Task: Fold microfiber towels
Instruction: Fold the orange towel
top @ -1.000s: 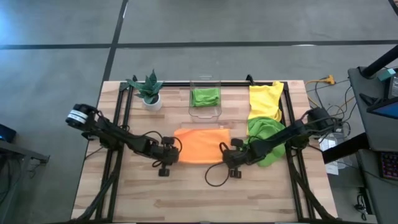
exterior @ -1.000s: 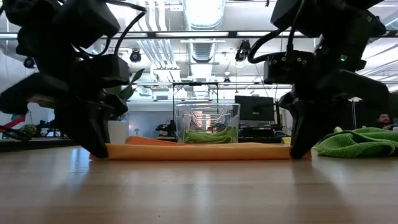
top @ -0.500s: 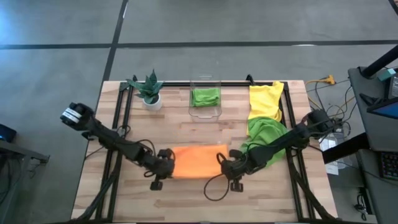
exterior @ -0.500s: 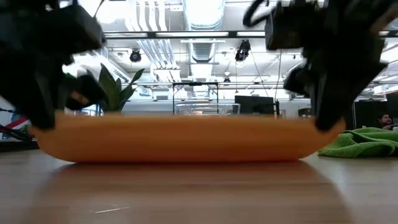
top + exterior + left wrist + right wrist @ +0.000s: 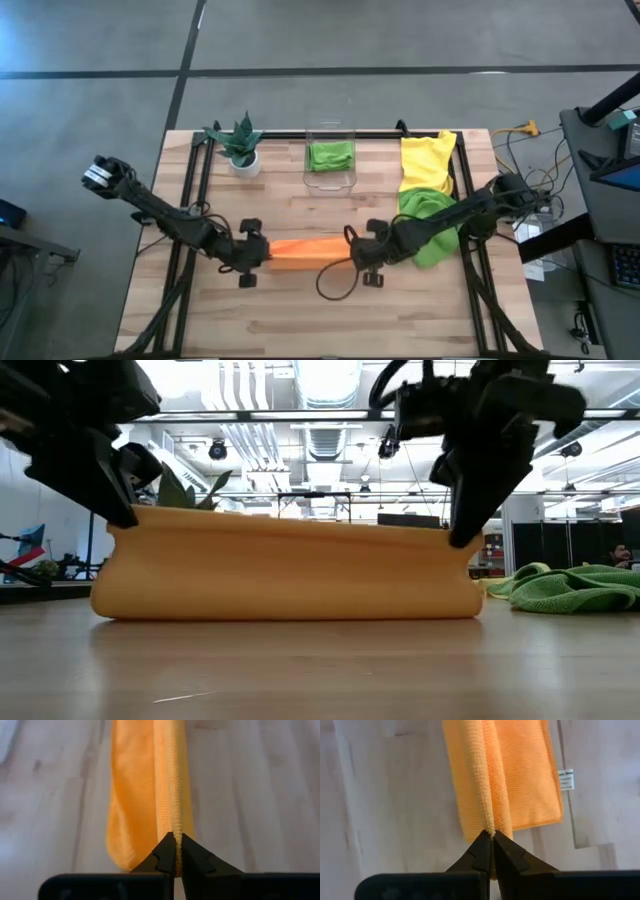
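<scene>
Item: orange microfiber towel (image 5: 305,250), mid-table, toward the near edge. You have it pinched at both ends. The left gripper (image 5: 252,253) is clamped on the towel's left edge, and the right gripper (image 5: 366,257) is clamped on its right edge. Each wrist view shows the dark fingers (image 5: 165,855) pressed together on a doubled hem. The low view shows the cloth raised between the two grippers, its lower fold resting on the table (image 5: 300,320).

Condition: bright orange, fine ribbed weave, hanging in a smooth, even sheet with a rounded bottom; a small white tag (image 5: 566,779) shows at one edge.

Progress, as judged: one lime green towel (image 5: 330,155) lies folded in the clear plastic bin (image 5: 330,180) (counted done). The orange one looks mid-fold. The yellow towel (image 5: 428,160) lies spread at the table's far right. The second lime green towel (image 5: 432,222), bunched just below it, looks unfolded. So roughly three remain, counting the one in hand.

Also present: small potted plant (image 5: 240,145), far left of the bin.
</scene>
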Robot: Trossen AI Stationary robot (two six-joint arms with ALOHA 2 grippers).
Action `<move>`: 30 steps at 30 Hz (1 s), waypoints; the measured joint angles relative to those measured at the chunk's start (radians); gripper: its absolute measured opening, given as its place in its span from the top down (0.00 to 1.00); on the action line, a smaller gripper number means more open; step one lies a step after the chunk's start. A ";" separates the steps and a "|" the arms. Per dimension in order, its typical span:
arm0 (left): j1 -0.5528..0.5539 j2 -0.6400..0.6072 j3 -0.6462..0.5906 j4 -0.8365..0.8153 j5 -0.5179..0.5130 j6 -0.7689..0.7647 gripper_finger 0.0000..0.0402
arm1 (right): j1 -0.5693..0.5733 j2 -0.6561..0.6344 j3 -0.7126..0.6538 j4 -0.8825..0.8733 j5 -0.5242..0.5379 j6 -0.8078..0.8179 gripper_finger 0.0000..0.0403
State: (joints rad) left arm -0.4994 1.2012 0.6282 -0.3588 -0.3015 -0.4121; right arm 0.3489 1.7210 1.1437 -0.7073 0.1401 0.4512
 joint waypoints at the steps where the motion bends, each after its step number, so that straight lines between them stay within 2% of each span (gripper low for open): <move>1: 0.003 0.002 -0.002 0.000 -0.005 0.002 1.00 | -0.014 0.000 -0.002 0.001 -0.001 -0.004 0.98; 12: 0.077 0.122 -0.009 0.008 -0.021 0.002 1.00 | -0.170 0.000 -0.027 0.017 -0.015 -0.086 0.98; 23: 0.138 0.192 -0.006 0.037 -0.048 0.003 1.00 | -0.211 0.000 -0.065 0.039 -0.020 -0.121 0.96; 26: 0.153 0.188 -0.007 0.025 -0.049 0.006 0.96 | -0.216 0.003 -0.068 0.028 -0.018 -0.111 0.92; 30: 0.165 0.185 -0.007 0.022 -0.049 0.008 0.85 | -0.231 0.008 -0.069 0.010 -0.010 -0.090 0.84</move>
State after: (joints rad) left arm -0.3340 1.3865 0.6208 -0.3372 -0.3502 -0.4045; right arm 0.1174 1.7294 1.0748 -0.6977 0.1304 0.3612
